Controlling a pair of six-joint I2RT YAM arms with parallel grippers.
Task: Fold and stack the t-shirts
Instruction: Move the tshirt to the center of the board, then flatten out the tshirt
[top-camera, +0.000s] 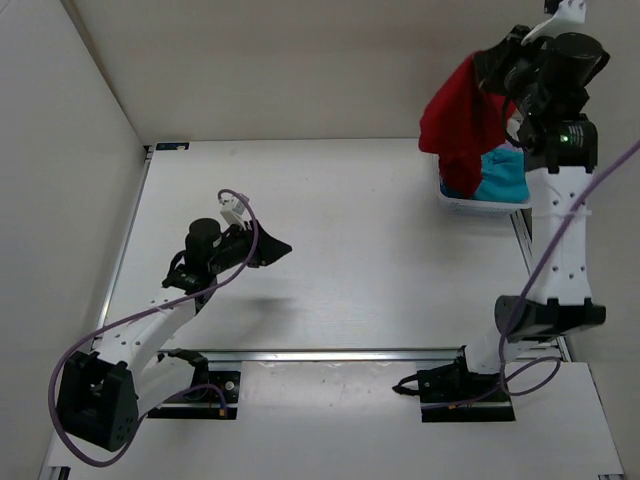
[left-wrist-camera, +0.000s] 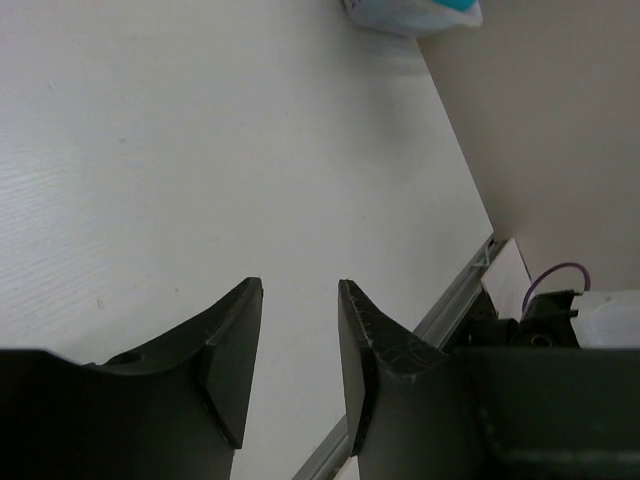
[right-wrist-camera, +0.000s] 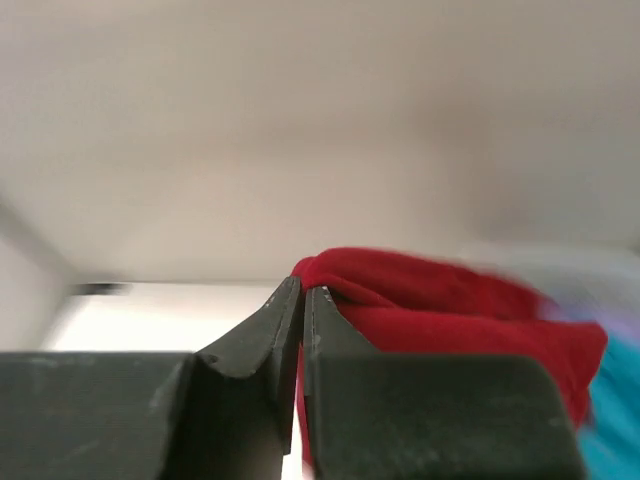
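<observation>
My right gripper (top-camera: 487, 62) is raised high at the back right, shut on a red t-shirt (top-camera: 457, 120) that hangs from it over a white basket (top-camera: 478, 207). In the right wrist view the jaws (right-wrist-camera: 303, 290) pinch the red t-shirt (right-wrist-camera: 440, 310) at its edge. A teal t-shirt (top-camera: 503, 175) lies in the basket. My left gripper (top-camera: 280, 247) is open and empty above the bare table, left of centre; its fingers (left-wrist-camera: 235, 345) show table between them.
The white basket also shows at the top of the left wrist view (left-wrist-camera: 410, 14). A side wall (top-camera: 60, 150) borders the table on the left. A metal rail (top-camera: 340, 354) crosses in front of the arm bases.
</observation>
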